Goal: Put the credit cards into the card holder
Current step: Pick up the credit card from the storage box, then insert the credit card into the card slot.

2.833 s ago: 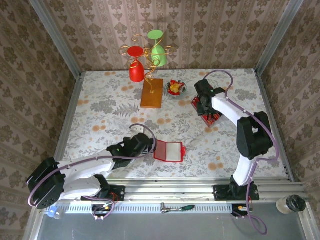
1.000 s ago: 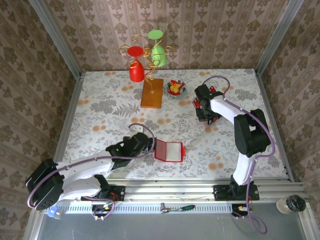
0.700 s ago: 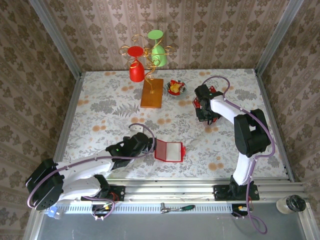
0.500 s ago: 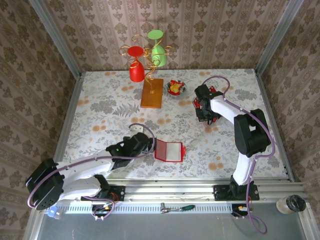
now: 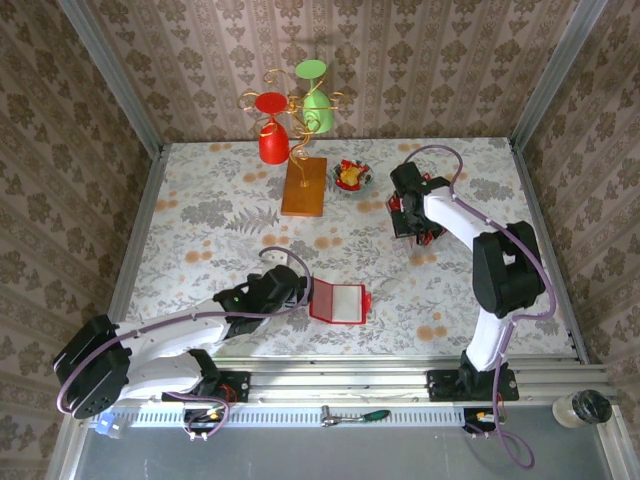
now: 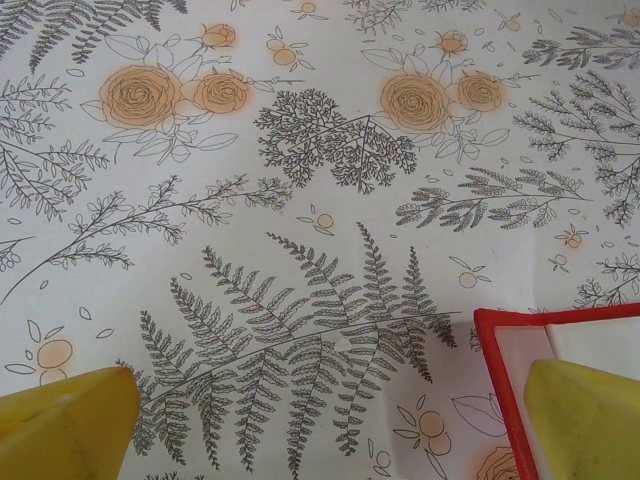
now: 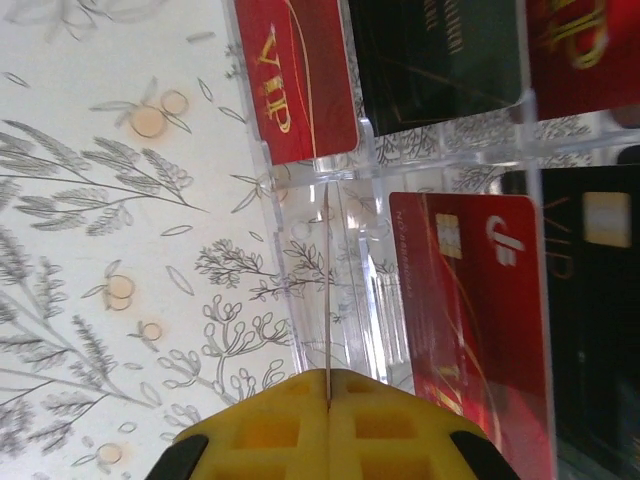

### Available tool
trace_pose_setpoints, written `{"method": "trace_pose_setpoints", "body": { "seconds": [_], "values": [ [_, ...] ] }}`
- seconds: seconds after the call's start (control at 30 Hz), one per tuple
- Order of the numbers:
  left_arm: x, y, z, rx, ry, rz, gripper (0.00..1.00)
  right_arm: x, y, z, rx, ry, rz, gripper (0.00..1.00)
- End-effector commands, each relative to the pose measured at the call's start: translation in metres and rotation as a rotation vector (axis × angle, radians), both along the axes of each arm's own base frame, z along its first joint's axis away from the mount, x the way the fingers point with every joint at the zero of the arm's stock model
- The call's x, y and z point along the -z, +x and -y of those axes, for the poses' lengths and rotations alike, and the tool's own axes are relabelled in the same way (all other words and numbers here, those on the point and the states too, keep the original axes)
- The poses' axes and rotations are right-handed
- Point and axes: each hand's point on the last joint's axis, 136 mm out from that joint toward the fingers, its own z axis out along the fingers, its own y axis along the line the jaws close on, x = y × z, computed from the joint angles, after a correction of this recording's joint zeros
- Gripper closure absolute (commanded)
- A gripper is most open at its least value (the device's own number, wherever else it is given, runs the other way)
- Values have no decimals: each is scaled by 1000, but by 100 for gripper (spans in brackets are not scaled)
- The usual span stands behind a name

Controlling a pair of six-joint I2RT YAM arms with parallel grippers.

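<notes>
Early stage: right hand (image 7: 328,385) pinches one card (image 7: 326,290) edge-on over the rack (image 7: 400,160) of cards (image 7: 470,300) toward the table's (image 5: 200,240) far right corner; holder (image 5: 337,301) lies open mid near edge, apparently no card in it, left hand (image 6: 330,390) spread wide at its left edge.

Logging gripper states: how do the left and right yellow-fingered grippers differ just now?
The left gripper is open, fingers wide apart; the right gripper is shut on a thin credit card seen edge-on. The left hangs at the red card holder's edge; the right over the clear card rack. Both have yellow fingers.
</notes>
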Motion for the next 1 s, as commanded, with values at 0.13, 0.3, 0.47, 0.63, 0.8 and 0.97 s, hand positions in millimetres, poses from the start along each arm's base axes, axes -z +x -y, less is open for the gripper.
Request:
{"method": "trace_pose_setpoints", "body": {
  "seconds": [0.13,0.3,0.47,0.63,0.8,0.97],
  "values": [
    [-3,3,-3,-15,9,7,0,-68,-8,-28,-49,145,127,100],
    [-5,5,-8,-29,35,10,0,-82,-29,-74,-55,424,163,100],
    [-4,5,-14,-48,58,10,0,-78,-64,-144,-106,757,158,100],
    [-2,4,-20,-68,75,3,0,-57,-103,-191,-140,888,108,100],
    [-2,3,-23,-75,85,1,0,-31,-128,-204,-132,933,71,100],
    [-2,2,-23,-65,90,-4,0,-12,-143,-206,-141,955,48,100]
  ]
}}
